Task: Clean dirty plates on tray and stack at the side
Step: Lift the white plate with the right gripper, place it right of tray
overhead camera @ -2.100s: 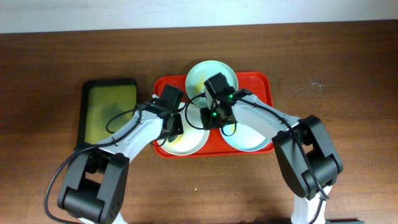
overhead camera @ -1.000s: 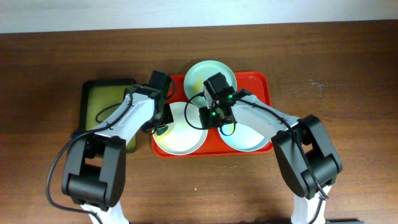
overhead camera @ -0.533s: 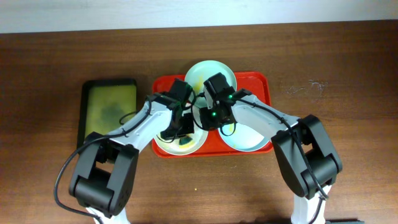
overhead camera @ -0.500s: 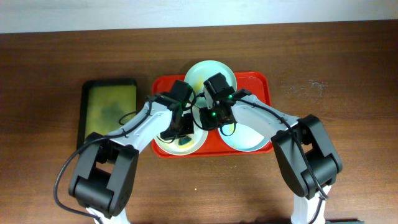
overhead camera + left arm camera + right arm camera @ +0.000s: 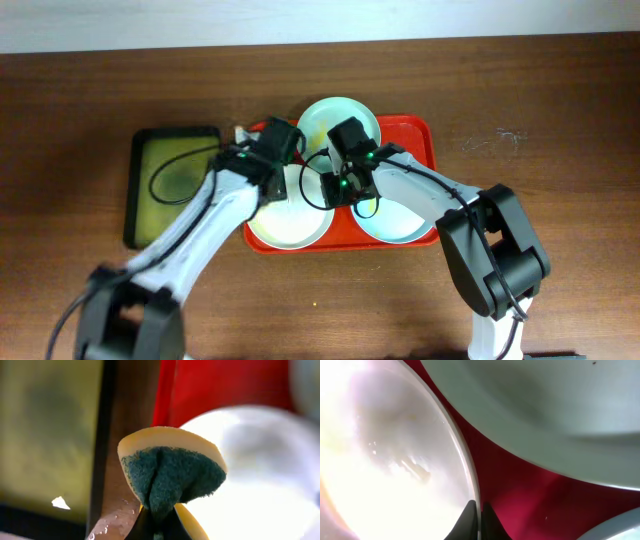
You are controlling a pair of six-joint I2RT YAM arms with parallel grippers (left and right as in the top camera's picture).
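A: so left fingers point(image 5: 143, 528) are pinching the folded sponge point(image 5: 170, 472) over the white plate point(image 5: 295, 220), which sits at the tray point(image 5: 415, 135)'s left end.
B: yeah, and right fingers point(image 5: 469, 522) barely clamp its rim. Hard scrubbing might pop it loose.

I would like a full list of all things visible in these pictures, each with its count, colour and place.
red tray: one, red, middle of the table.
white plate: one, white, front left on the red tray.
mint green plate: one, pale green, back of the red tray.
pale blue plate: one, pale blue, front right on the red tray.
black tray: one, black with yellow-green inside, left of the red tray.
sponge: one, yellow with green scrub face, in the left claw.
table: one, brown wood.
left claw: one, shut on the sponge.
right claw: one, pinching the white plate's rim.
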